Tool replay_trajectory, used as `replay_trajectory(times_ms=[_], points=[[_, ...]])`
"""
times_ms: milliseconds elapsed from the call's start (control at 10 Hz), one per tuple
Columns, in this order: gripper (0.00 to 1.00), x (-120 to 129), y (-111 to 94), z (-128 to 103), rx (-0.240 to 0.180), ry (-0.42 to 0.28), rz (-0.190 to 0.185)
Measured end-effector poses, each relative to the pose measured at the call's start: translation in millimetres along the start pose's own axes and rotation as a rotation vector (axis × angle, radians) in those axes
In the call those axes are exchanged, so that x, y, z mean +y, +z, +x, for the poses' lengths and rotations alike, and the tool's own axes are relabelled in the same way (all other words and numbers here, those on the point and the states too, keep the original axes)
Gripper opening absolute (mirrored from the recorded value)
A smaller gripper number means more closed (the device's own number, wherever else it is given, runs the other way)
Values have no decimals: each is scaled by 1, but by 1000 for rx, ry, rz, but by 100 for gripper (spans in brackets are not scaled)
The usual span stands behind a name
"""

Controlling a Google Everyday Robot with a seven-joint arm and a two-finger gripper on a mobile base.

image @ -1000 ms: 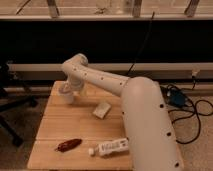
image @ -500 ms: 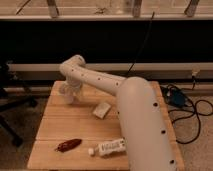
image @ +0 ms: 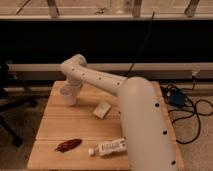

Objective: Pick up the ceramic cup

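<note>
Gripper (image: 70,94) at left-centre of frame, down over cup (image: 67,94) near tabletop (image: 90,131) far left edge. Finger state: cannot tell, wrist hides them. Judged step: grasp or early lift. Next: confirm firm hold, raise straight up, clear of block (image: 101,110).

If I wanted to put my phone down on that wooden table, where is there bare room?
The table's middle-left strip is bare, between the ceramic cup and the dark red object. The far-left corner looks free too. It is crowded near the gripper at the cup, the pale block, the white tube and the arm.
</note>
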Motion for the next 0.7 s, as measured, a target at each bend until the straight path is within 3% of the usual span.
replay_trajectory(times_ms=[100, 500, 700], points=[[0, -1, -13, 1, 5, 0, 3], [0, -1, -27, 5, 18, -6, 20], [0, -4, -45, 8, 23, -13, 25]])
